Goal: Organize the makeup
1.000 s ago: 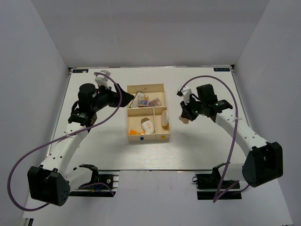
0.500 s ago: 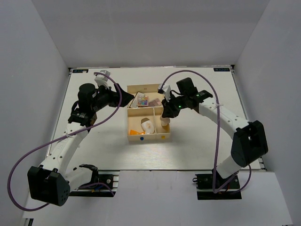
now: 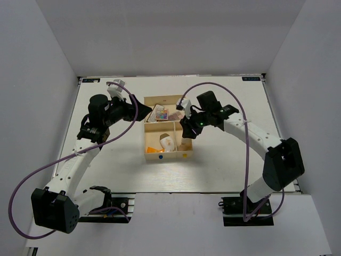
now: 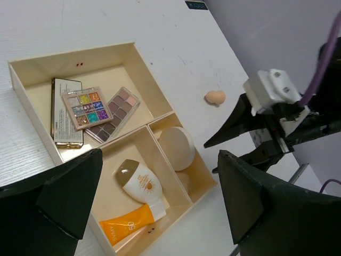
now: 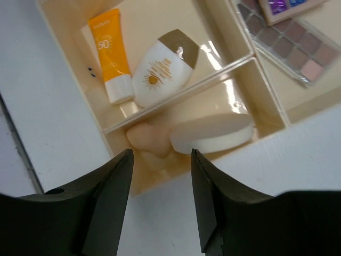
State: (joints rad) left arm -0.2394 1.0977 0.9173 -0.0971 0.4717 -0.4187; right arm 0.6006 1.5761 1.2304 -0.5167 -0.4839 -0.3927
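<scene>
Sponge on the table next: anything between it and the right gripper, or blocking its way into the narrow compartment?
Nothing visible does. The peach sponge lies on bare table outside the tray wall; the right gripper hovers over the narrow compartment, which holds a round puff and another sponge.

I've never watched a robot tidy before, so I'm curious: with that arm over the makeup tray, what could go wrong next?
1. The right fingers hang open over the tray; pulling away could clip its wall and shift it.
2. The peach sponge below them lies tight beside the round puff, so a brush might flick it out.
3. A second sponge lies on the table beyond the tray; a sweeping arm could knock it away.
</scene>
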